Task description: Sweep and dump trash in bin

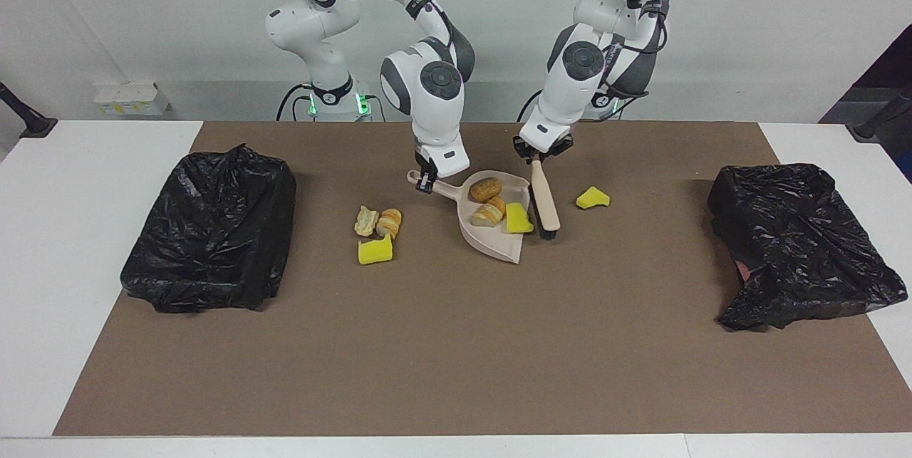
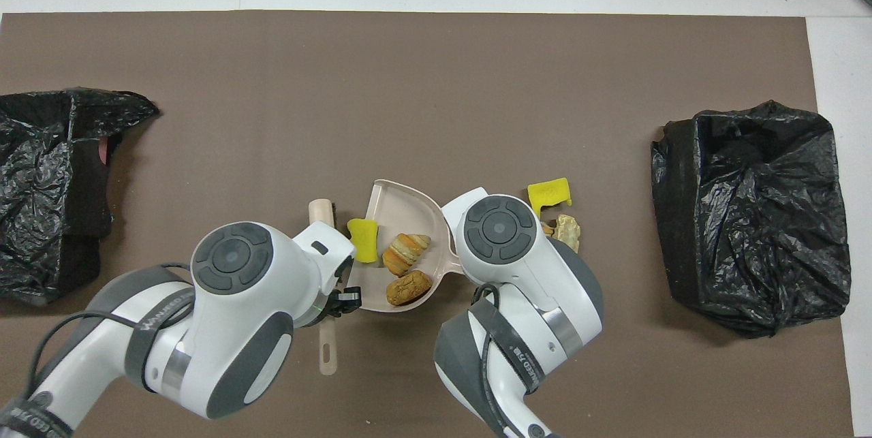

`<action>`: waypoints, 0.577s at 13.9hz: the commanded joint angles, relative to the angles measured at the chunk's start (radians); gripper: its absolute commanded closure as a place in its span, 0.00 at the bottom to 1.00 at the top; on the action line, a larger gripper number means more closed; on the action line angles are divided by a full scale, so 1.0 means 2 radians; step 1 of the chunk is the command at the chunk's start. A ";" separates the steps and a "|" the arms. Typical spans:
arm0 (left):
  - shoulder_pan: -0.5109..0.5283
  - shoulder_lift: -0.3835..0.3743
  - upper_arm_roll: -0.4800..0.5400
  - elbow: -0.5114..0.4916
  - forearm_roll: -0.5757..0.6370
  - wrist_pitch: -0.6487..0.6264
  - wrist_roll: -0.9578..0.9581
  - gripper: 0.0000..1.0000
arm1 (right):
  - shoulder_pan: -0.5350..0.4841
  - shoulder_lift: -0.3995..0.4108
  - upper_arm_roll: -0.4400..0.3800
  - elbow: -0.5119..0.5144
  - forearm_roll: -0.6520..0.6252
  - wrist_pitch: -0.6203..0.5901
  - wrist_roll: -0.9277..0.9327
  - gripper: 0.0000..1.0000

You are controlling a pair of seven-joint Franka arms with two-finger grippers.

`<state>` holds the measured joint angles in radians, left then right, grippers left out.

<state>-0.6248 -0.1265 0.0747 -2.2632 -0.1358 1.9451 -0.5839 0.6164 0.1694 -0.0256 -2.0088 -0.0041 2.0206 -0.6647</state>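
- Right hand [image 1: 425,182] is clenched on the dustpan [image 1: 499,226] handle, keeping the pan flat on the brown mat [image 1: 456,344] with its open edge turned toward the left arm's end of the desk, likely so the brush can push bits in.
- Left hand [image 1: 536,157] is clenched on the brush [image 1: 545,196] handle, bristle end down at the pan's open edge, just beside it; brush slants away from the robots.
- Trash in the pan: two bread pieces [image 1: 489,200] and one yellow sponge chunk [image 1: 518,219] sitting right at the lip, so it could slide off if the pan tips that way.
- Trash not yet swept: one sponge chunk [image 1: 592,197] on the mat toward the left arm's end, apart from the brush; a small cluster [image 1: 377,231] of two bread bits plus a sponge chunk beside the pan, toward the right arm's end.
- That cluster lies on the closed side of the pan, near the handle, so the pan wall blocks a straight sweep; I judge the pan needs turning or moving first.
- Two bins lined with black bags: one [image 1: 210,230] at the right arm's end, one [image 1: 798,244] at the left arm's end, both well apart from the pan.
- Between pan and bins: the cluster toward the right arm's bin, the brush and the loose sponge chunk toward the left arm's bin.
- In the overhead view both arms' bodies cover the handles and part of the cluster.
- White desk [image 1: 64,244] shows around the mat.
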 commanded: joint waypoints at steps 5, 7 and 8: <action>0.031 -0.066 -0.004 -0.043 0.040 -0.110 -0.212 1.00 | -0.002 0.001 0.001 -0.019 -0.003 0.036 0.007 1.00; 0.033 -0.098 -0.004 -0.092 0.040 -0.097 -0.220 1.00 | -0.002 0.002 0.002 -0.019 -0.003 0.036 0.007 1.00; 0.033 -0.098 -0.004 -0.111 0.040 -0.083 -0.220 1.00 | -0.002 0.002 0.002 -0.018 -0.003 0.036 0.007 1.00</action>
<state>-0.5728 -0.2440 0.0755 -2.3723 -0.0689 1.7411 -0.9930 0.6161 0.1699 -0.0265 -2.0313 -0.0041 2.0583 -0.6647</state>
